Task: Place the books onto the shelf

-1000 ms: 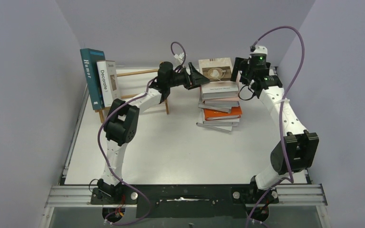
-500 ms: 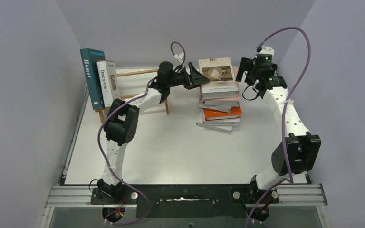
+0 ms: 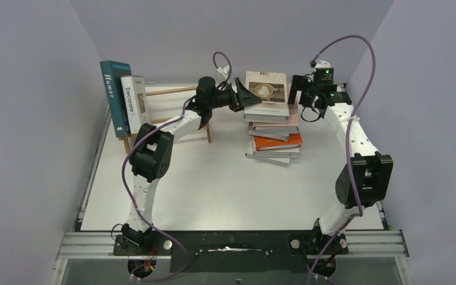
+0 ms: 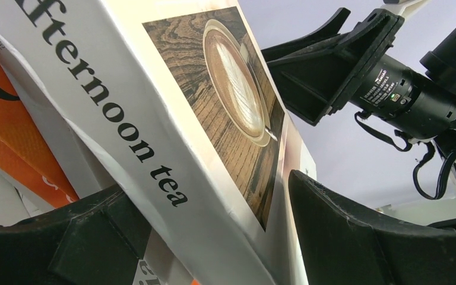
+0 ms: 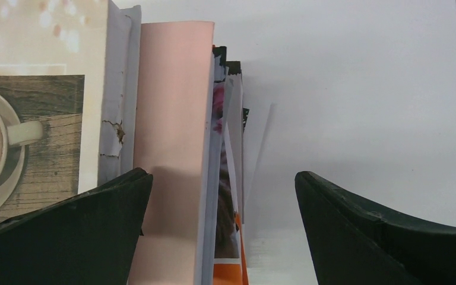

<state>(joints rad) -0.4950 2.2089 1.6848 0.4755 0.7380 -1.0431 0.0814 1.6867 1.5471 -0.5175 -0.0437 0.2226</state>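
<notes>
**Two books racked, a third between open jaws, the pile yet to move**

Pale lilac walls (image 3: 29,130) close in a white worktop (image 3: 214,178). At its far left stands the shelf, a small light-brown wooden rack of thin slats (image 3: 169,90). Two volumes are upright at its left end: a large teal hardback lettered "Humor" (image 3: 114,98) and, just beside it, a slimmer white book lettered "Decorate" (image 3: 134,104). The rest of the rack's length holds nothing.

Toward the middle, the left tool (image 3: 248,98) reaches across to the pile. It is open wide across the thickness of the thick white Afternoon tea book with a coffee-cup photograph on its cover (image 4: 154,119). The left wrist view shows one finger under the spine and the other against the cover. From above, this book sits tilted on top of the pile, not yet gripped.

Below it the loose stack of remaining books (image 3: 273,127) rests on the worktop, well apart from the rack. It includes a pale pink paperback (image 5: 172,119) and an orange-covered book (image 3: 279,141).

On the right, the right tool (image 5: 222,175) hangs released, jaws wide, at the pile's far edge, holding nothing.

By this layout the job is in its early part. Two books are placed, one is being taken, and several in the pile are not yet shelved.
</notes>
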